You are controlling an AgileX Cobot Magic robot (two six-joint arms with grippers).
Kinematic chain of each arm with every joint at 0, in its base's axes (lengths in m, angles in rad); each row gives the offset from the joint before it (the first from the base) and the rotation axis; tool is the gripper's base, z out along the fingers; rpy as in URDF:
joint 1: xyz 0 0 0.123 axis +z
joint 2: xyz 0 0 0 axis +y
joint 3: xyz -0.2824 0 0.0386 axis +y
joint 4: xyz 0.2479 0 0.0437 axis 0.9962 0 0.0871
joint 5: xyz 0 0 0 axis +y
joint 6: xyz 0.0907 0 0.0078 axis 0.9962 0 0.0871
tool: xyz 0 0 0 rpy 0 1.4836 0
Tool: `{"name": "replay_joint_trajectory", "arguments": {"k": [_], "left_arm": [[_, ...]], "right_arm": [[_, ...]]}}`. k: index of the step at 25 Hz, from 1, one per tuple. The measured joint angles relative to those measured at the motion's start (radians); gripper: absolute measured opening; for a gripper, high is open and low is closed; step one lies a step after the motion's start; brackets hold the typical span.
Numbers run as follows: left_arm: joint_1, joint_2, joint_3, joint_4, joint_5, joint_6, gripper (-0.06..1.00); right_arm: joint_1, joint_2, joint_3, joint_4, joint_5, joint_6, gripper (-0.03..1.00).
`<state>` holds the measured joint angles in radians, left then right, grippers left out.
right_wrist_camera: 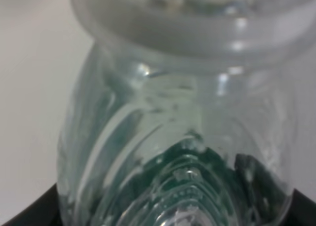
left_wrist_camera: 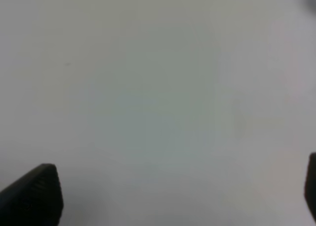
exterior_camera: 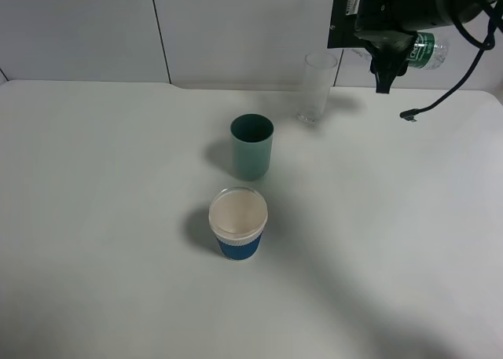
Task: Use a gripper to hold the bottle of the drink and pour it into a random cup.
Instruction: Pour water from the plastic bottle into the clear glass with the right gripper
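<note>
Right pincer (exterior_camera: 395,51) clenched on the water bottle (exterior_camera: 429,51), upper right, beside the tall clear glass (exterior_camera: 317,88). Bottle looks light, thin-walled and squashy, so hold it gently at the label band. Left pincer (left_wrist_camera: 175,194) released.

Overhead view bright, even; I see soft shadows left of the teal cup (exterior_camera: 251,145) and blue paper cup (exterior_camera: 238,232) on the surface (exterior_camera: 94,217), and a dim patch lower right. Left wrist view washed-out, left gripper (left_wrist_camera: 179,166) blurred. Right wrist view: bottle (right_wrist_camera: 173,137) too close, defocused, glints on its rim.
</note>
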<state>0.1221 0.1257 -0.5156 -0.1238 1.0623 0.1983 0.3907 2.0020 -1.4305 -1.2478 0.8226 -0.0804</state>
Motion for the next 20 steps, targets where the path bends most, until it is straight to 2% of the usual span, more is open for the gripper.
{"name": "replay_joint_trajectory", "arguments": {"k": [20], "left_arm": [[0.000, 0.000, 0.000, 0.000, 0.000, 0.000, 0.99]], "right_arm": [[0.001, 0.000, 0.000, 0.023, 0.036, -0.057, 0.56]]}}
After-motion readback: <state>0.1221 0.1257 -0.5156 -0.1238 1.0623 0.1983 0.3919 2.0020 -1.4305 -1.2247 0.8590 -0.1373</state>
